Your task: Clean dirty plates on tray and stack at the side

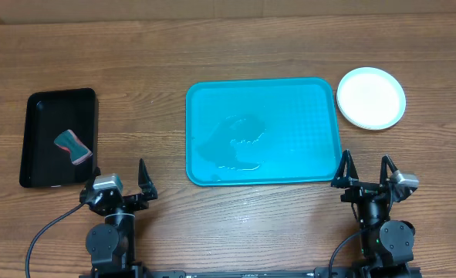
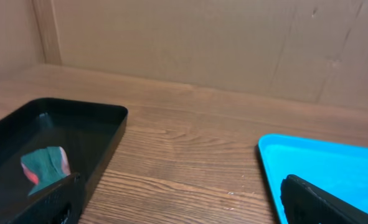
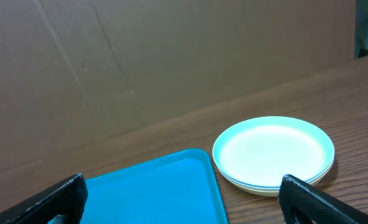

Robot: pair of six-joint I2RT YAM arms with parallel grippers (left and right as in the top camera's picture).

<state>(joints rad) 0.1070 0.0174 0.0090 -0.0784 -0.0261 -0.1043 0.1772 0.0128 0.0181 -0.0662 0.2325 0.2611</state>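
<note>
The teal-blue tray lies in the middle of the table with a wet patch and no plates on it; its edge shows as the tray and the tray in the wrist views. The plates sit stacked on the wood just right of the tray's far corner, pale blue rim on top; the plates look clean. My left gripper rests open near the front edge, left of the tray. My right gripper rests open by the tray's near right corner. Neither holds anything.
A black tray stands at the left with a teal and pink sponge in it; the sponge also shows in the left wrist view. A brown cardboard wall closes the table's far side.
</note>
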